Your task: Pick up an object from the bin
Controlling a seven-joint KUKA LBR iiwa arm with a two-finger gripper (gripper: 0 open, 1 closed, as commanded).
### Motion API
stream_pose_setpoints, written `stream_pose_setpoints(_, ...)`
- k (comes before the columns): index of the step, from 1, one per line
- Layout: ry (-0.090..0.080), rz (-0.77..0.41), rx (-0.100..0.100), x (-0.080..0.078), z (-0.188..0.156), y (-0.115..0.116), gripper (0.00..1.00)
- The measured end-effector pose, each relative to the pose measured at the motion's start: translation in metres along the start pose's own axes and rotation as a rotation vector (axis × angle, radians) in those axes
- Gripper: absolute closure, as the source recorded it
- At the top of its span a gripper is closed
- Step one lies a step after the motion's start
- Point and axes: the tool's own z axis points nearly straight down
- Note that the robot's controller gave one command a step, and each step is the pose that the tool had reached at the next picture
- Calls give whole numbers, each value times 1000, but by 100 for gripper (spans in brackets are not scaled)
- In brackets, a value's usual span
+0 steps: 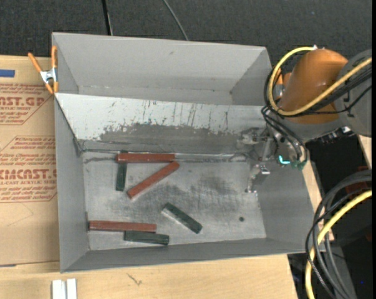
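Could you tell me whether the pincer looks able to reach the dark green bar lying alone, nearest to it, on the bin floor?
Probably yes: the dark green bar lies flat and alone, nothing on it, and bare floor runs between it and the pincer near the right wall.

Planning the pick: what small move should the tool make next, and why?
Probably shift toward the pale-ended dark green block: the tool is over bare floor by the bin's right-hand wall, nothing beneath it, and that block lies about nearest.
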Motion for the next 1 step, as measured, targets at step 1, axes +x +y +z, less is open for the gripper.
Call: stream_pose_setpoints(1,-7,-1,1,-2,-5,0,0)
